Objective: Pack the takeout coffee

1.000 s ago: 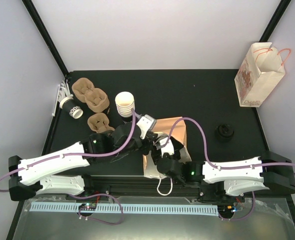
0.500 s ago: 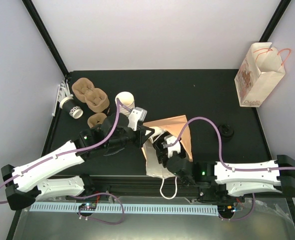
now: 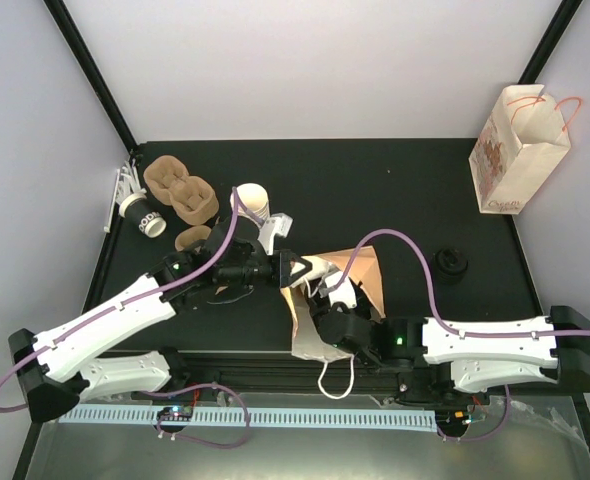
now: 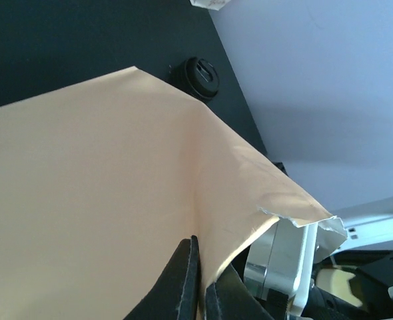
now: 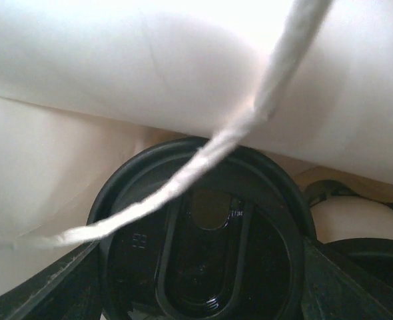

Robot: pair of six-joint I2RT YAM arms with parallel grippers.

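Black table (image 3: 395, 190) underneath everything. Laid on its side at the near edge, mouth toward the arms: brown paper bag (image 3: 360, 268), probably placed so that a cup can be slid in sideways rather than lowered from above. Standing upright in the far right corner, well apart and out of the way: printed white bag (image 3: 518, 150).

Clamped on the brown bag's upper edge: left gripper (image 3: 293, 268), thin paper pinched between closed fingertips (image 4: 185, 280). Seems meant to lift that wall and hold the mouth open for the other arm.

Reaching into that mouth from the near side: right gripper (image 3: 327, 303), fingers spread wide and pressed against either side of a lidded cup (image 5: 203, 267). Held just at the bag's opening, pale paper walls around it, black lid facing the wrist camera. Not possible to tell how deep in.

Parked at the far left: pulp carriers (image 3: 180, 190). Tipped on its side just beside them: another cup (image 3: 143, 215), dark band showing. Near the left arm: stack of unlidded white cups (image 3: 252, 203), apparently waiting its turn. Right of the brown bag, apart from it: loose black lid (image 3: 448, 264).

Draped across the held cup's lid: string handle (image 5: 203, 160), a likely snag on the way in.
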